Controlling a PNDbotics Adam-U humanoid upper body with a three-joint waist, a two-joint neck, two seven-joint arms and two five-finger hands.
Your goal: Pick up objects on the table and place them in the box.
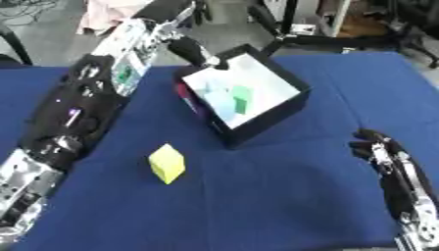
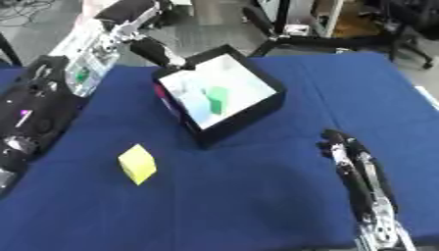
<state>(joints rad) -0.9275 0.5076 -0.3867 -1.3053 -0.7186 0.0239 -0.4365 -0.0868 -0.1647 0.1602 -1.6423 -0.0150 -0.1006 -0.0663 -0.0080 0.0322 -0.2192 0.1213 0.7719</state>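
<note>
At the far left corner of the black box (image 1: pixel 257 120) the left hand (image 1: pixel 195 53) has its dark fingers at the rim; whether they curl on the rim, only lean on it or do not touch it at all I cannot tell. Its long arm, silver and black, runs down along the left side of the view. The right hand (image 2: pixel 343 147) rests low on the right, well apart from the box, with fingers relaxed and holding nothing.

Both hands are over a table (image 1: pixel 283 206) covered with a dark blue cloth, which looks smooth and matt. Beyond its far edge is a grey floor with black chair legs (image 1: pixel 283 34) (probably office chairs) and some pinkish fabric (image 1: pixel 107 12) at the upper left.

The box is square with thin black walls and a pale, whitish bottom, and it stands askew. Inside it lies a green block (image 1: pixel 241 97), and beside it something pale blue-green that I cannot make out. A yellow cube (image 1: pixel 166 163) stands alone on the cloth, near the box on its front left side, with nothing between them.
</note>
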